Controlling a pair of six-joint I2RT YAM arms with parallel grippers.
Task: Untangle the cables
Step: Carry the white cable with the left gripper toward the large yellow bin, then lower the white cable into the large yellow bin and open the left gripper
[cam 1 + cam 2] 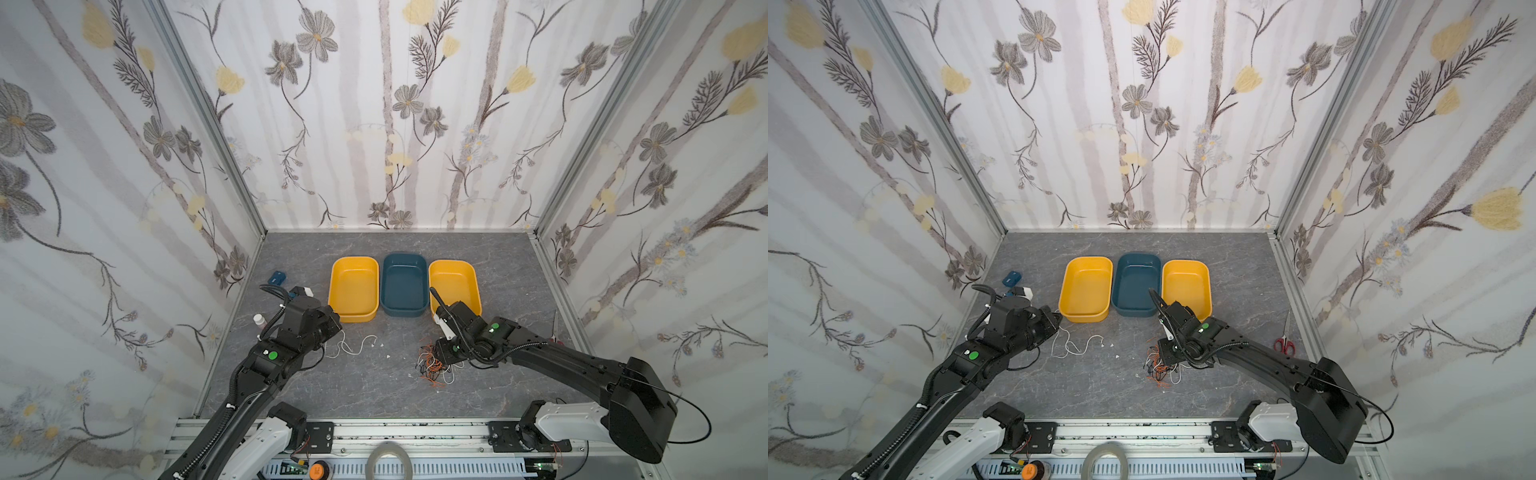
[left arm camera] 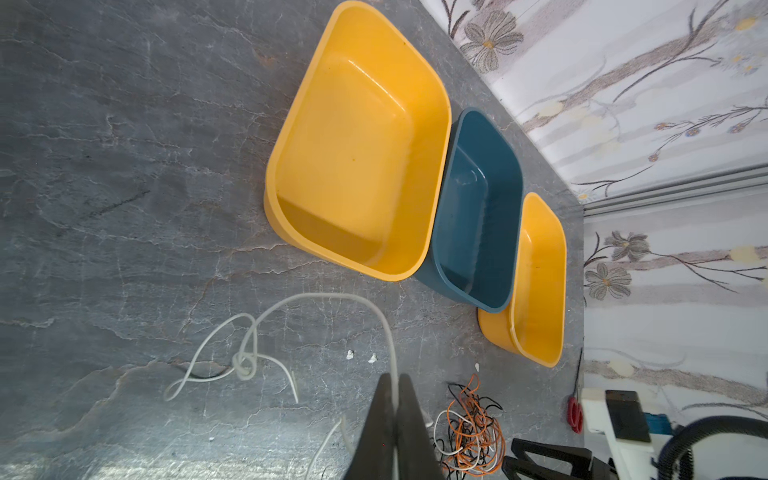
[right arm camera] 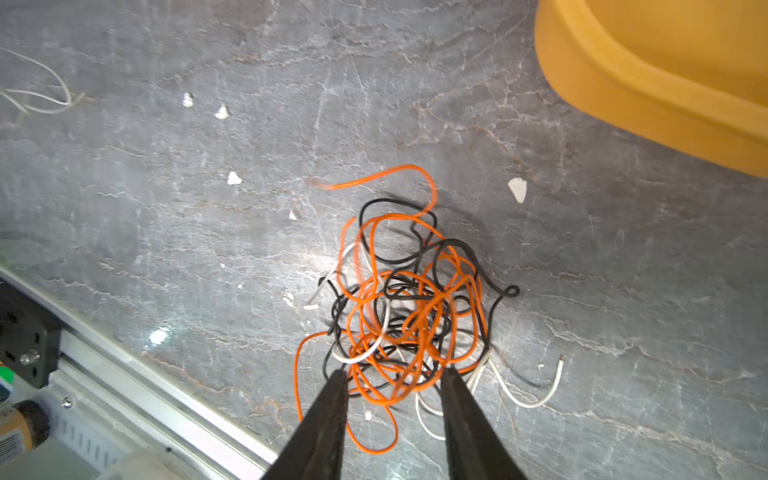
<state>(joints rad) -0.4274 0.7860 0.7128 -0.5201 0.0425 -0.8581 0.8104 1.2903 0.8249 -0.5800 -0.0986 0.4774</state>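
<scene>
Your left gripper [image 2: 392,380] is clamped on a white cable [image 2: 324,294], which loops across the table [image 2: 124,166] to a small knot [image 2: 244,362]. Your right gripper [image 3: 395,374] hangs with jaws apart astride the tangle [image 3: 411,307] of orange, black and white wires, near a yellow bin [image 3: 623,83]. These wires look light, limp and springy, so pulling on the mass will likely drag the whole clump. Take one strand by a free end, such as the orange tip [image 3: 320,183] or the white end [image 3: 557,370]. Pinch squarely, since thin wire may slip, and draw slowly.
</scene>
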